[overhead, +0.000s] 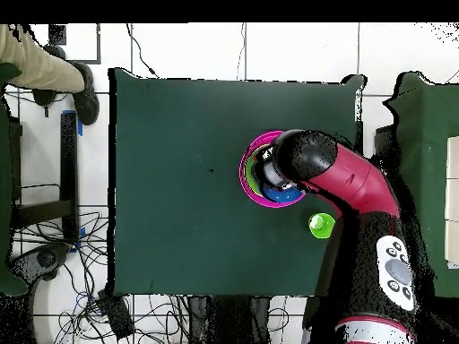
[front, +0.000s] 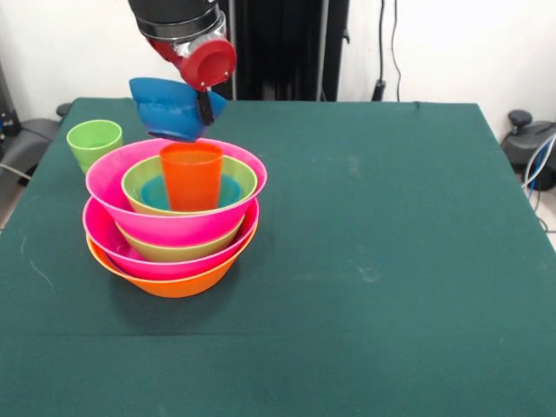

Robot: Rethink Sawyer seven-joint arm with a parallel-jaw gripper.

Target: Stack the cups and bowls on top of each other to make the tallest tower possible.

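Observation:
The tower [front: 174, 228] stands left of the table's middle: an orange bowl [front: 178, 283] lowest, then pink [front: 165, 261], green [front: 174, 250], pink [front: 161, 221] and green [front: 143, 187] bowls, with a light blue bowl [front: 155, 193] inside the top one. The orange-red cup [front: 191, 176] stands upright in the centre. My gripper [front: 207, 106] is shut on the rim of a dark blue bowl [front: 169, 109] and holds it tilted just above the tower's far edge. The light green cup [front: 94, 142] stands alone on the table beside the tower. In the overhead view the arm [overhead: 350, 184] hides most of the tower [overhead: 246, 166].
The green cloth table [front: 391, 226] stretches out to the right of the tower. A person [overhead: 36, 67] stands beyond the table's far corner in the overhead view. The green cup also shows there [overhead: 321, 225], close to the arm.

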